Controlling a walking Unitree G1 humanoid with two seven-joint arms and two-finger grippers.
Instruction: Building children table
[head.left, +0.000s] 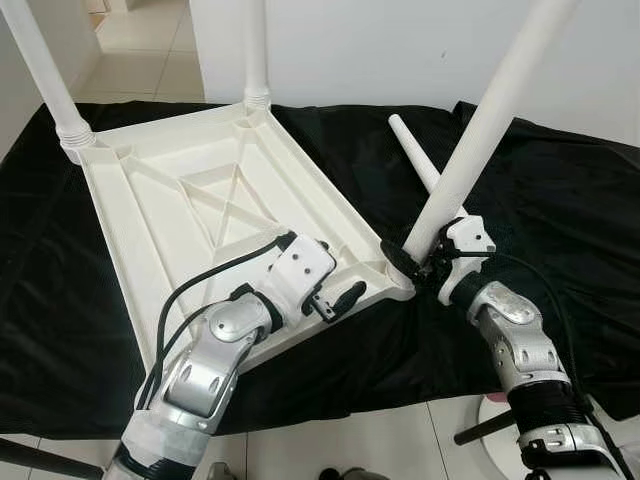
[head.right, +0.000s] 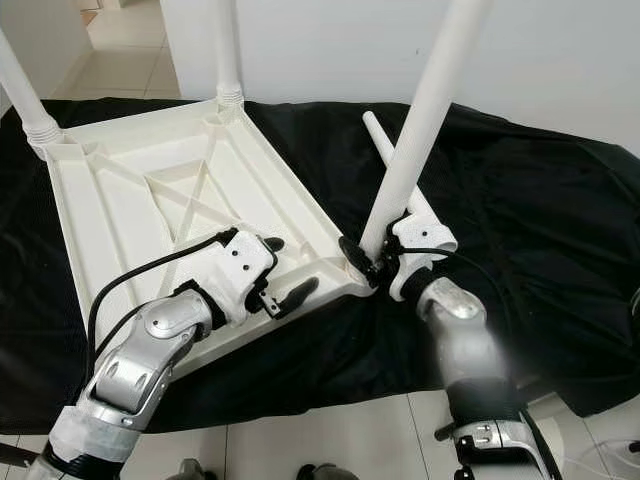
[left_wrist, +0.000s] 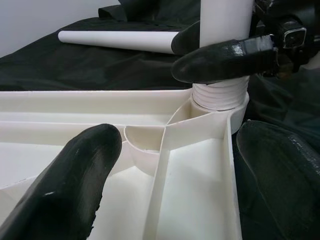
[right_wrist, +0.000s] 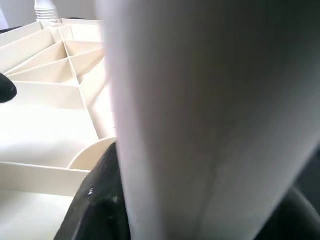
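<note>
Your right end effector (head.left: 418, 262) clamps the white leg (head.left: 480, 130) at the upturned table top's (head.left: 215, 195) corner socket — left end effector (head.left: 335, 285) gapes wide beside it.

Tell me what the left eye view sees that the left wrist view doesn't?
Left eye view: two upright white plastic legs at the far corners. Left wrist view: the tilted white leg's ribbed end in its corner socket. Both: the upturned white plastic tabletop, a loose white leg on black cloth, and the right gripper clamping the tilted leg.
</note>
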